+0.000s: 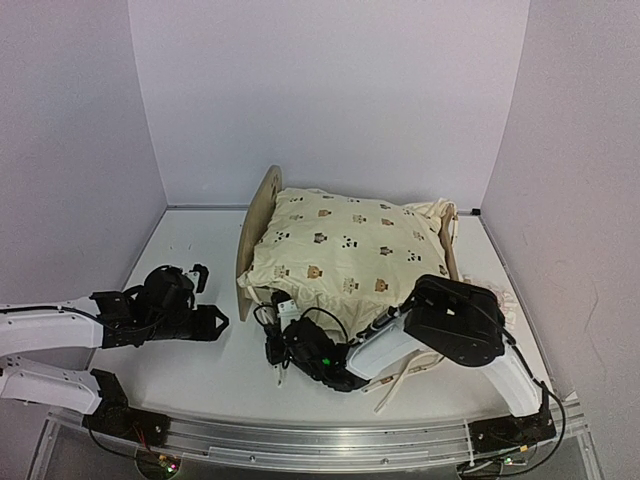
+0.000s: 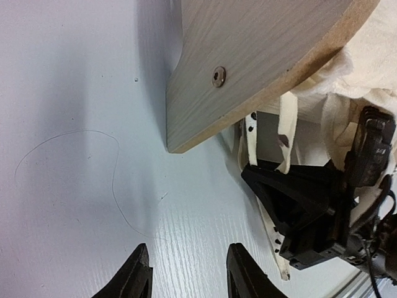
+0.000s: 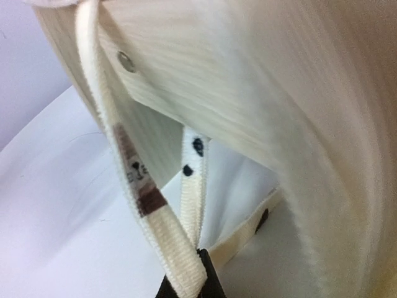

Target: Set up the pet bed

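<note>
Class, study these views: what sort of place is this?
Likely a robot lab cell: plain white walls box in a white table, and a metal rail runs along its near edge.

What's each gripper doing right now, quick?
Left gripper: open, holding nothing.
Right gripper: closed on the cushion ties.

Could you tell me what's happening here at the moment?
The two arms are setting up the pet bed, which stands on the table with a cream animal-print cushion lying on it. The right gripper is shut on the cushion's ties at the bed's near corner, by the headboard. The left gripper hovers open and empty over the table just beside that corner.
</note>
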